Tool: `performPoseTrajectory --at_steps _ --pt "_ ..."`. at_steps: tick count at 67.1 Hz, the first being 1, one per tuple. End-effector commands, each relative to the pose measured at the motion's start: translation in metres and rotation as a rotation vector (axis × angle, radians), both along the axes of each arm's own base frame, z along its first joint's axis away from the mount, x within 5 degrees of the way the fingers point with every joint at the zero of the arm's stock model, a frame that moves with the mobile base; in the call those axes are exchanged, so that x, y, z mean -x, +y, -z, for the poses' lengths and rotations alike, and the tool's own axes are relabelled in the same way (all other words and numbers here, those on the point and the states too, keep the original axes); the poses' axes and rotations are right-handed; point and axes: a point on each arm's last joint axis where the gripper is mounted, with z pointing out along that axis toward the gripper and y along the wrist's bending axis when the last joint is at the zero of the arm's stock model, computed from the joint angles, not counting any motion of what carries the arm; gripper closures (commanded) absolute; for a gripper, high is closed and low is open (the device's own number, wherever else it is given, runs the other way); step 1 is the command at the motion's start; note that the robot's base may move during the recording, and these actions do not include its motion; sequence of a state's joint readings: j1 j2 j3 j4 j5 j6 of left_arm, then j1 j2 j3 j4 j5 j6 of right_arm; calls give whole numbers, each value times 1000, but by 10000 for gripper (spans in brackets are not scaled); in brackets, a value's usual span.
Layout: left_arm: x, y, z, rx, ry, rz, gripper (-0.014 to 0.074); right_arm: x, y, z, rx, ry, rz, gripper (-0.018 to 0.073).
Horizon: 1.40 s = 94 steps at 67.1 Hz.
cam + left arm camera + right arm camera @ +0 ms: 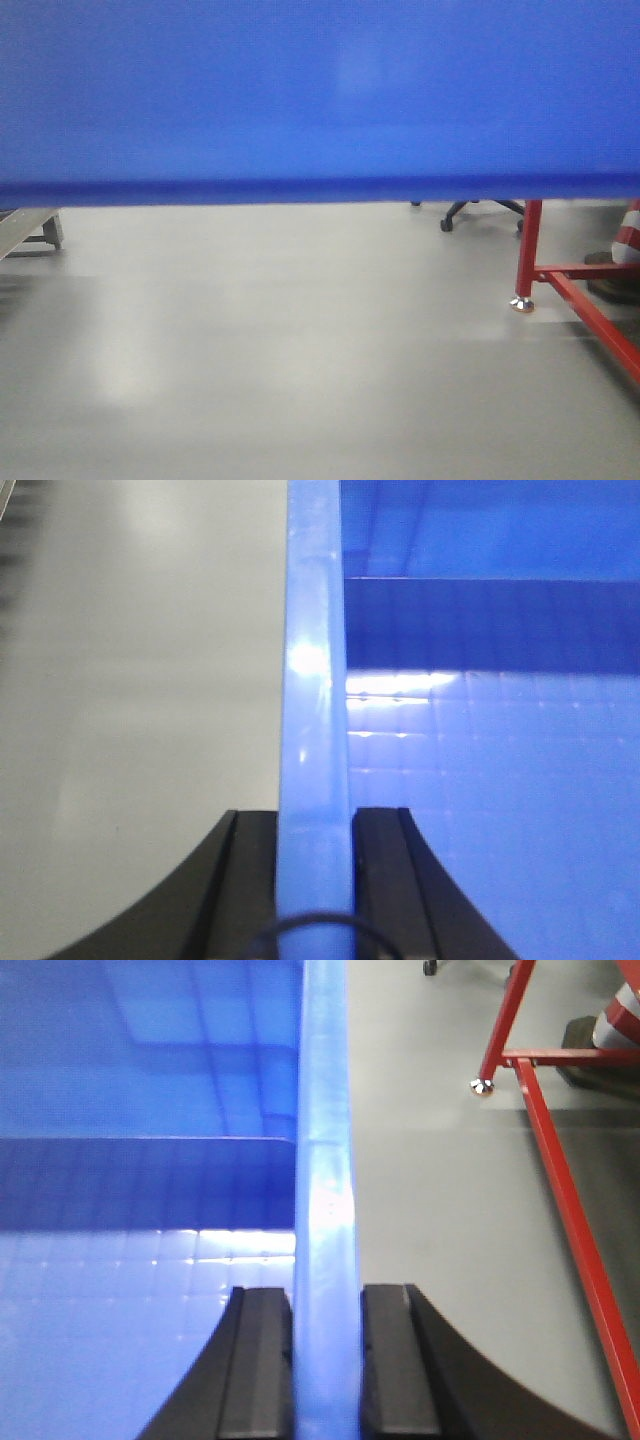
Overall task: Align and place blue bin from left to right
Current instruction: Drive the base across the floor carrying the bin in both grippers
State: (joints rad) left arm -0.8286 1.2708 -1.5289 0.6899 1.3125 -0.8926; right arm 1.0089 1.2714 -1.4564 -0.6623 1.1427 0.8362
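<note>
So the blue bin (320,90) is hanging right in front of the robot. It fills the whole top half of the front view, and as far as I can tell its bottom edge is clear of the floor (300,350). It's being carried by its two opposite rims. The left claw (315,825) is pinching the left rim and the right claw (325,1305) is pinching the right one, each with one black finger inside the wall and one outside. My worry is that's the only hold: two narrow pinches on a smooth, glossy rim. If one arm travels faster than the other, the crate could twist, slide through the pads or sag at one end. The red frame (575,300) also stands on the right, with a striped cone (628,235) behind it, so a wide swing could clip a leg. And the bin blocks the upper part of the front camera, so lining it up looks half blind to me; I can't see any other bins from here. Material-wise it's hard bright-blue plastic with a thick rounded rim that catches the light. The walls are flat and the inside bottom has a faint moulded grid. The floor is smooth grey with a dull sheen, and a chair base (480,210) sits way back.
</note>
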Motion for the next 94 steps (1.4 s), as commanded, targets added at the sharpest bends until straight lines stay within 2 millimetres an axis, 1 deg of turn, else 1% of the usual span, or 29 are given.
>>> performPoseTrajectory --at_steps 1,55,94 --pt "2 -8 -8 59 -70 73 707 2 9 -11 -83 -83 -88 639" --pt "0 -9 -10 57 -95 81 707 2 10 -12 -90 -90 -95 639" --pt "0 -8 -11 45 -108 75 707 1 20 -20 -171 -169 -180 639"
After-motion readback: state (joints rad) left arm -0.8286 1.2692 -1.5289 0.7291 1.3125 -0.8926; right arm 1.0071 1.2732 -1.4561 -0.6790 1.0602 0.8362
